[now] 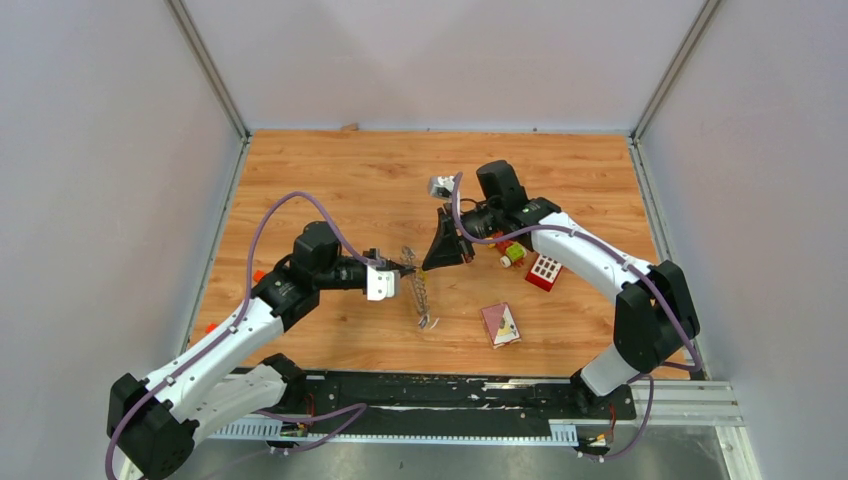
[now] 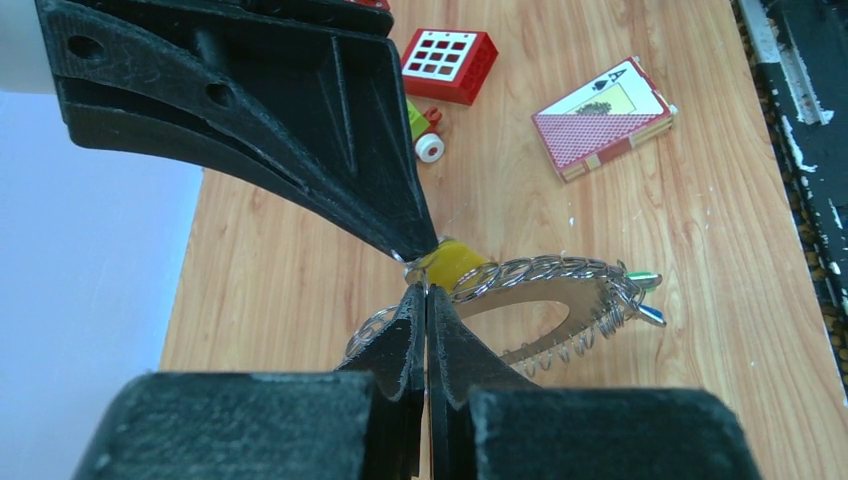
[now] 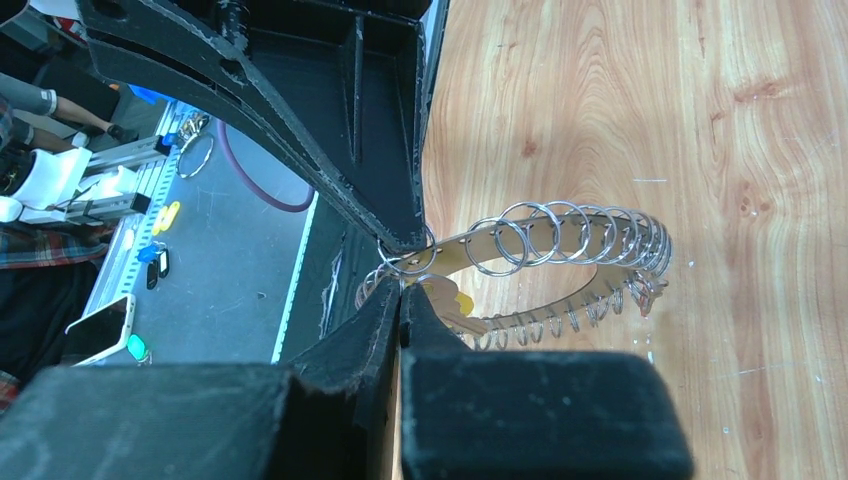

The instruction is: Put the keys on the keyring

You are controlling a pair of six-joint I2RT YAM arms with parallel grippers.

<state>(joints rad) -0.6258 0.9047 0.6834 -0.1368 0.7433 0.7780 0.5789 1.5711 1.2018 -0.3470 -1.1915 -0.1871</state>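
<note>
The keyring (image 1: pixel 422 295) is a flat metal ring strung with many small wire rings. It hangs on edge above the table between my two grippers, also seen as keyring (image 2: pixel 560 268) and keyring (image 3: pixel 560 235). My left gripper (image 1: pixel 405 268) (image 2: pixel 427 292) is shut on its near rim. My right gripper (image 1: pixel 430 262) (image 3: pixel 402 292) meets it tip to tip and is shut on a yellow-headed key (image 2: pixel 455 265) (image 3: pixel 455 300) at the same spot on the ring. Small green and blue tags (image 2: pixel 642 296) dangle at the ring's far end.
A red block with white buttons (image 1: pixel 543 271) (image 2: pixel 450 65) lies right of the grippers, next to a yellow-green toy (image 1: pixel 512 253). A card deck (image 1: pixel 501 324) (image 2: pixel 600 115) sits nearer the front edge. A small tan scrap (image 1: pixel 440 185) lies farther back. Walls close three sides.
</note>
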